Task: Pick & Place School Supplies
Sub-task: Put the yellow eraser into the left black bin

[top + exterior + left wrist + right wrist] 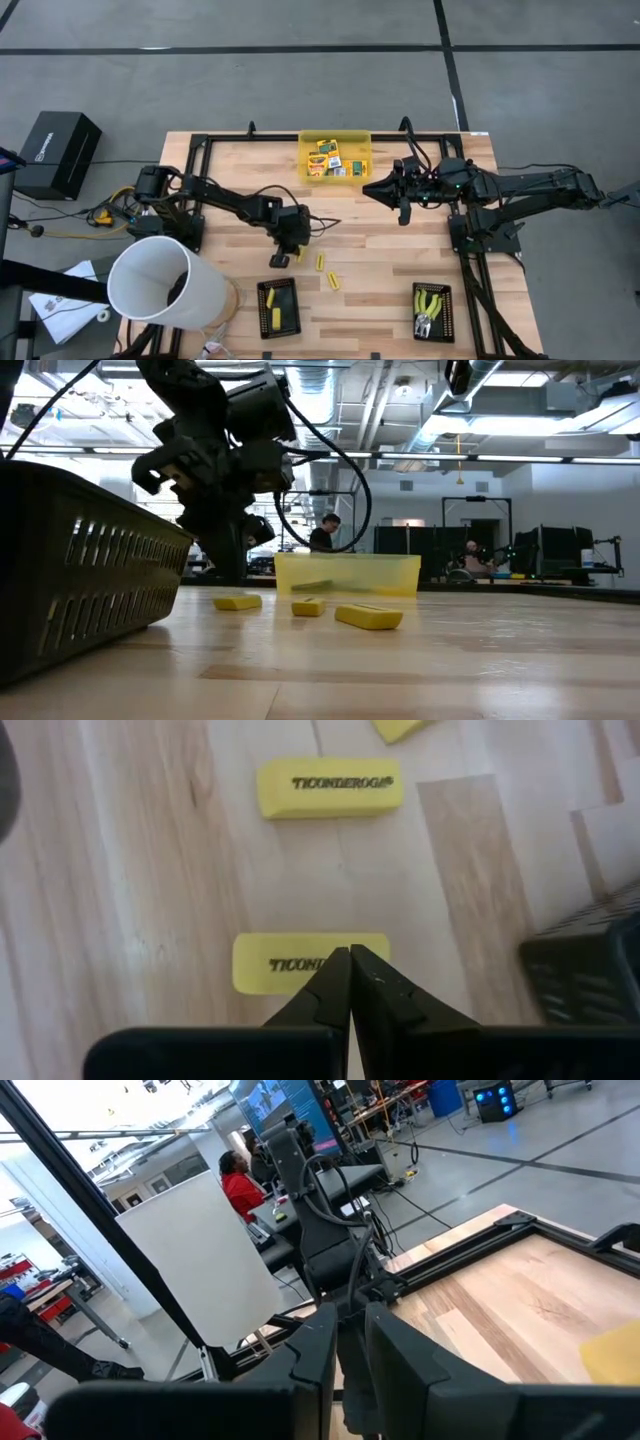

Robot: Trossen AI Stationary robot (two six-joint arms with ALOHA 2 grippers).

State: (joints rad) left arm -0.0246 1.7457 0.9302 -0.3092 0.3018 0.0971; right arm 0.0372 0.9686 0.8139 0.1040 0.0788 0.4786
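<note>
The wooden worktop (pixel 380 250) carries everything, with a big white cylinder (pixel 165 290) overlapping its near-left corner and hiding the edge there. At the far edge sits the translucent yellow bin (pixel 335 155), holding several small printed boxes (pixel 328 160) — their labels are too small to read from above.

Two black trays stand along the near edge. The left tray (pixel 279 307) holds two yellow sticks; its mesh wall fills the left side of the low view. The right tray (pixel 432 312) holds the two hand tools (pixel 430 305) with yellow-green handles, lying close together so that they are hard to tell apart.

The left gripper (pixel 281 258) hovers low over a loose yellow stick (pixel 270 963), its jaws fully closed and holding nothing; their tips cover part of the printing on it. A second stick (pixel 330 787) lies just beyond, a third (pixel 398 728) is cut off by the frame edge.

The right gripper (pixel 404 214) hangs near the bin — its jaws are slightly apart, and I cannot tell whether anything sits between them.
</note>
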